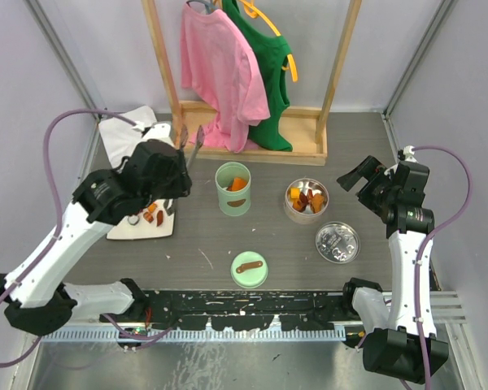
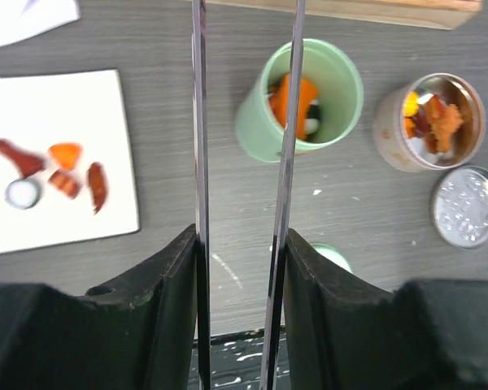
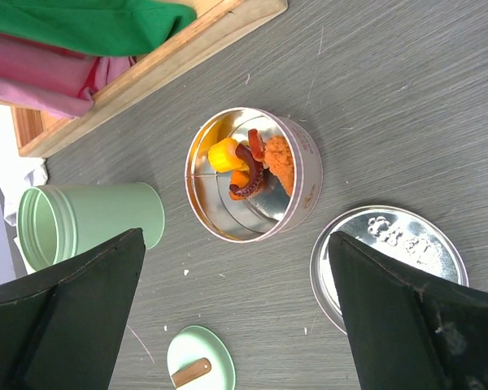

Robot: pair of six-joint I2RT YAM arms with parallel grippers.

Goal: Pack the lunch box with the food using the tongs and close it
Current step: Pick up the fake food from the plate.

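My left gripper (image 1: pixel 181 168) (image 2: pixel 242 244) is shut on the thin metal tongs (image 1: pixel 195 148) (image 2: pixel 200 122), one arm against each finger. The arms stand apart and their tips run out of the top of the left wrist view. Several orange and brown pieces of food (image 1: pixel 150 213) (image 2: pixel 65 154) lie on a white board (image 1: pixel 138 229) (image 2: pixel 57 106) left of the tongs. A light green lunch box pot (image 1: pixel 233 203) (image 2: pixel 256 122) holds orange food. A round metal tin (image 1: pixel 306 214) (image 3: pixel 305 175) holds more. My right gripper (image 1: pixel 358 180) (image 3: pixel 236 240) hangs open and empty above the table near the tin.
The tin's metal lid (image 1: pixel 337 241) (image 3: pixel 390 244) lies right of the tin. A green lid (image 1: pixel 249 269) (image 3: pixel 199 361) with a wooden handle lies near the front. A wooden rack (image 1: pixel 252 150) with pink and green shirts stands at the back, a white cloth (image 1: pixel 122 126) back left.
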